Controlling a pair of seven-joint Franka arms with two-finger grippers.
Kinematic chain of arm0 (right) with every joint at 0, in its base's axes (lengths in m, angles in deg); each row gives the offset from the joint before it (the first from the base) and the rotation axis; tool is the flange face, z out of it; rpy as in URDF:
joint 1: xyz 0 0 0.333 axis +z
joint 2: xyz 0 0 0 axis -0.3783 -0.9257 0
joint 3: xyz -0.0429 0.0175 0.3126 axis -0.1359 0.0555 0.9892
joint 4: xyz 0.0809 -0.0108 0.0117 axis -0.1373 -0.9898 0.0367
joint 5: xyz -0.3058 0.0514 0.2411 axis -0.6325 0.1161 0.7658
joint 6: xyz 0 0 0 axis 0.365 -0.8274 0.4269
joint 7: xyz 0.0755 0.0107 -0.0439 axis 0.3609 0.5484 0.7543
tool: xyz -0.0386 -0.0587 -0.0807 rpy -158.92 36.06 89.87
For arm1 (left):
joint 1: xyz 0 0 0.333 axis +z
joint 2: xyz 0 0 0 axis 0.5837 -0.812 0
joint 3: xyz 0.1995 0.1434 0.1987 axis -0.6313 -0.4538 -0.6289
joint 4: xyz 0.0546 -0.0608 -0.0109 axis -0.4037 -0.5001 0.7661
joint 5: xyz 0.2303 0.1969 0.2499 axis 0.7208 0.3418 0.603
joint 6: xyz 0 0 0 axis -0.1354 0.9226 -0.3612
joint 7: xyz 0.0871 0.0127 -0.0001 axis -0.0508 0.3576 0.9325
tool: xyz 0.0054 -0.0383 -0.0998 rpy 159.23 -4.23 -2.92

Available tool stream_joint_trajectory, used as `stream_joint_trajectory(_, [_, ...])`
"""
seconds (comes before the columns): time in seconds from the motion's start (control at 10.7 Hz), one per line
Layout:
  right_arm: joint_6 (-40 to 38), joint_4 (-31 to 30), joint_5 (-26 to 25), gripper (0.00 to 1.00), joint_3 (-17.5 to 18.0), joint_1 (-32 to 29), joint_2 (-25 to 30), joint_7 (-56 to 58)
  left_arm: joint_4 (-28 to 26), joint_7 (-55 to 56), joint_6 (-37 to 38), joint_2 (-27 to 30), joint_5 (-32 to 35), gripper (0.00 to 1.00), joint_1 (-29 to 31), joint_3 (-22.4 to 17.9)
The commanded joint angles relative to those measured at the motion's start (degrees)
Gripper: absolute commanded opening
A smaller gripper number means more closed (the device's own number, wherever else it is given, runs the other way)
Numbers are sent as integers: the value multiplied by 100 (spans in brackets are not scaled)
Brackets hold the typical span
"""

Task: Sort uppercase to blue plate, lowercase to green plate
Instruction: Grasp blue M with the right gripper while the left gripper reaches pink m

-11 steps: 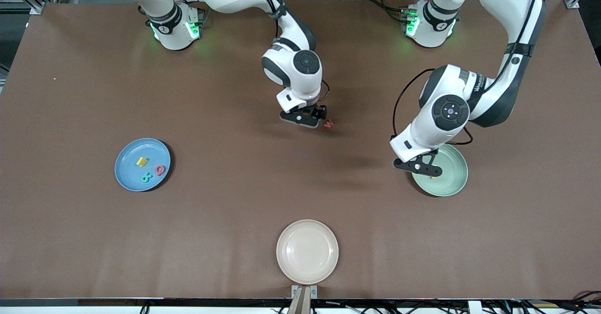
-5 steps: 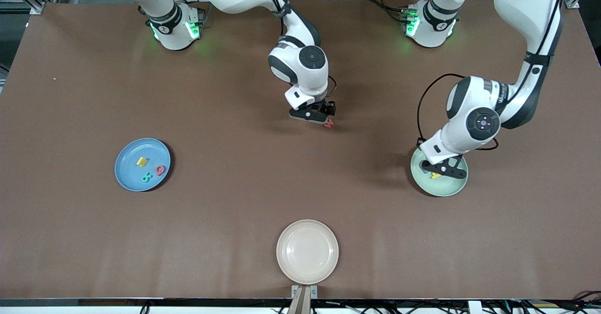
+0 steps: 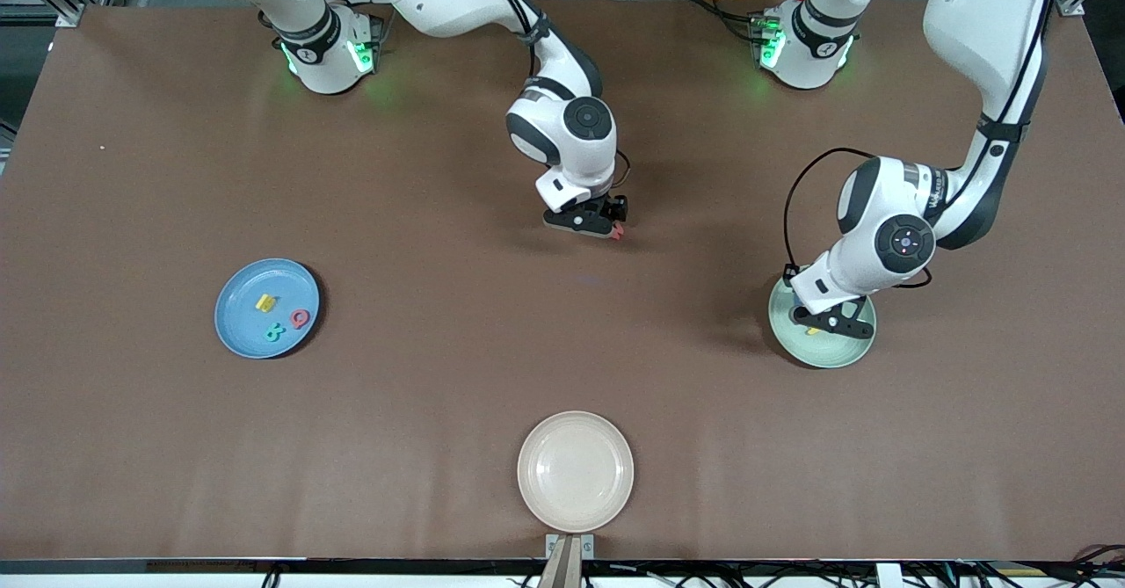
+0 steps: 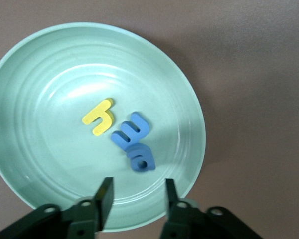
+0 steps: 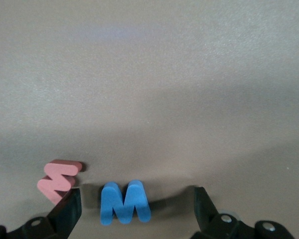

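Note:
My right gripper (image 5: 135, 208) is open and low over the table's middle, its fingers on either side of the blue W (image 5: 123, 201). The small red w (image 5: 60, 180) lies just outside one finger and also shows in the front view (image 3: 618, 232). In the front view the right gripper (image 3: 591, 222) hides the blue W. My left gripper (image 4: 137, 198) is open and empty over the green plate (image 4: 35, 74), which holds the yellow h (image 4: 98, 116), the blue a (image 4: 132, 132) and another blue letter (image 4: 141, 158). The blue plate (image 3: 237, 324) holds the yellow H (image 3: 265, 303), teal B (image 3: 274, 333) and red Q (image 3: 301, 317).
A cream-beige plate (image 3: 576, 471) sits empty near the table's front edge, nearer to the front camera than my right gripper. The green plate (image 3: 826, 355) lies toward the left arm's end, under the left gripper (image 3: 831, 323).
My left gripper has moved from the green plate's edge to over its middle. My right gripper has shifted slightly toward the left arm's end, closer to the red w.

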Motion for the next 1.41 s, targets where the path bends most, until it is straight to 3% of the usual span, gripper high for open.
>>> stream_joint_trajectory(0.0, [-23,211,-66,100,-3,55,-139,-1,13,75,-34,67,133,100,-38,5])
stream_joint_trajectory(0.09, [-23,211,-74,88,-3,55,-139,-1,22,84,-17,102,124,100,-55,14])
stream_joint_trajectory(0.19, [-23,211,-48,1,-3,64,-139,-53,13,92,1,128,133,100,-73,40])
stream_joint_trajectory(0.47, [-23,219,-48,0,-3,99,-104,-37,22,669,10,146,63,100,-432,145])
stream_joint_trajectory(0.66, [-93,211,-57,0,-3,12,62,16,13,1530,36,137,63,100,-512,574])
stream_joint_trajectory(0.84, [-591,159,-66,0,-29,-539,509,234,4,1613,107,146,80,100,-539,865])
stream_joint_trajectory(1.03, [-1469,149,-92,0,-55,-1627,775,1555,-22,1631,98,172,107,100,-539,1233])
stream_joint_trajectory(1.12, [-1595,158,-336,0,-116,-2102,792,2233,-22,1683,98,181,107,100,-556,1435])
stream_joint_trajectory(1.31, [-1780,149,-1537,0,-213,-2885,784,3246,4,1841,46,164,142,100,-784,1709])
